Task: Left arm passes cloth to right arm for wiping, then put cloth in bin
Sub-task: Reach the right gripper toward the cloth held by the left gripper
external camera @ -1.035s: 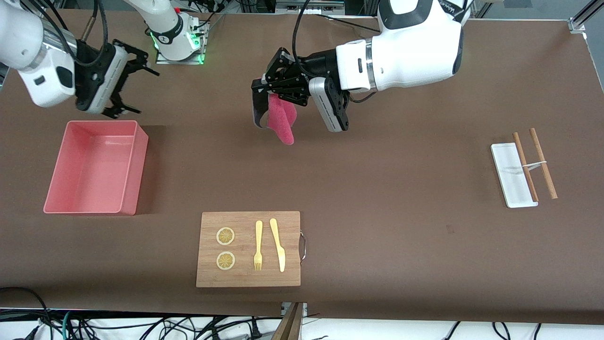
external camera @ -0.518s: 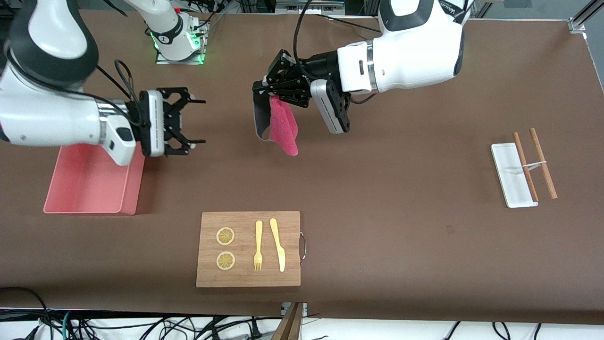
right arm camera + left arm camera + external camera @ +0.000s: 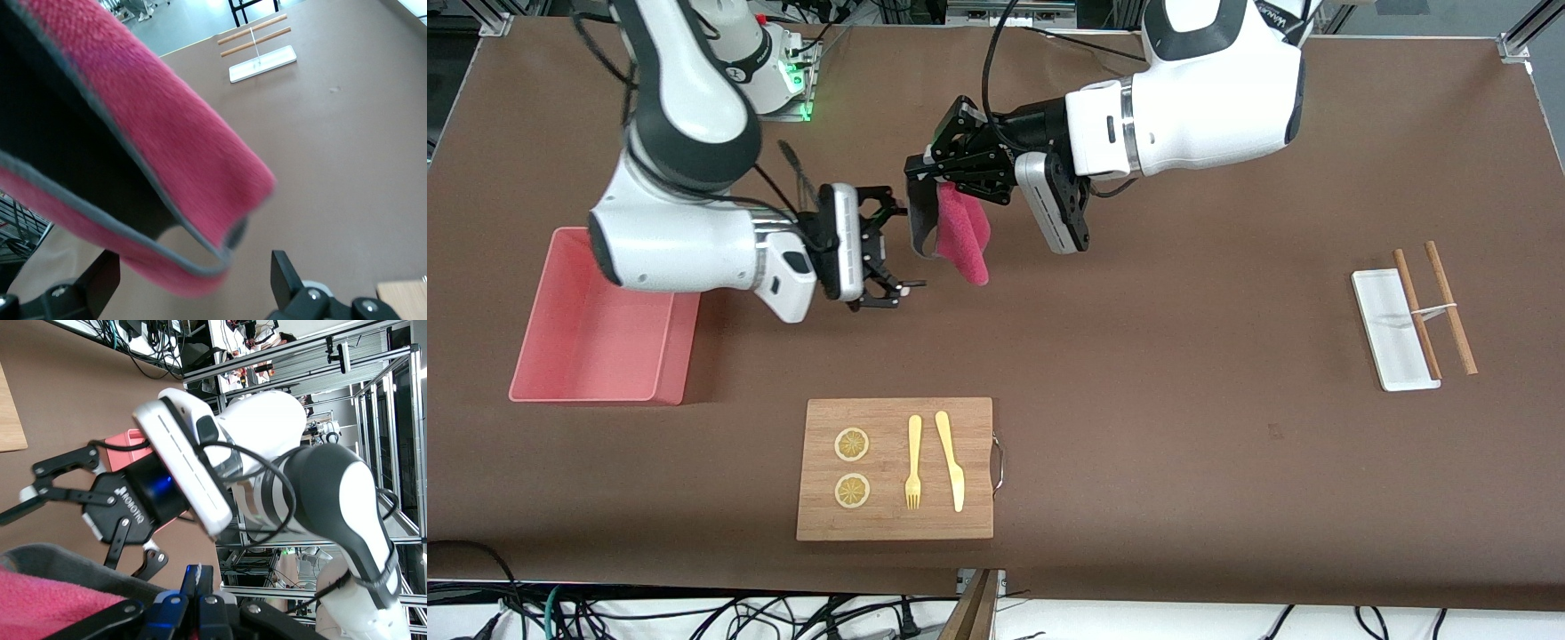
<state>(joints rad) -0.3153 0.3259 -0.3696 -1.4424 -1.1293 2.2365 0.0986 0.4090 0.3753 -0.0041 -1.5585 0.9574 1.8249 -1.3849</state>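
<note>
My cloth (image 3: 963,233) is magenta-red with a dark grey backing and grey edging. My arms are white with black joints, and my jaws are black. The bin (image 3: 600,322) is salmon pink. The bench (image 3: 1138,427) is plain brown. The board (image 3: 895,468) is light wood grain, carrying two yellow lemon slices (image 3: 852,468) with darker rinds, a pale yellow fork (image 3: 913,462) and knife (image 3: 951,460). The tray (image 3: 1387,324) is white, beside two brown sticks (image 3: 1436,307).

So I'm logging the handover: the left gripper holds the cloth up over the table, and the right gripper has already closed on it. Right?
Not quite. The left gripper does hold the cloth up over the table, but the right gripper is open beside it and has not closed on it. The front view shows its fingers spread short of the cloth.
</note>
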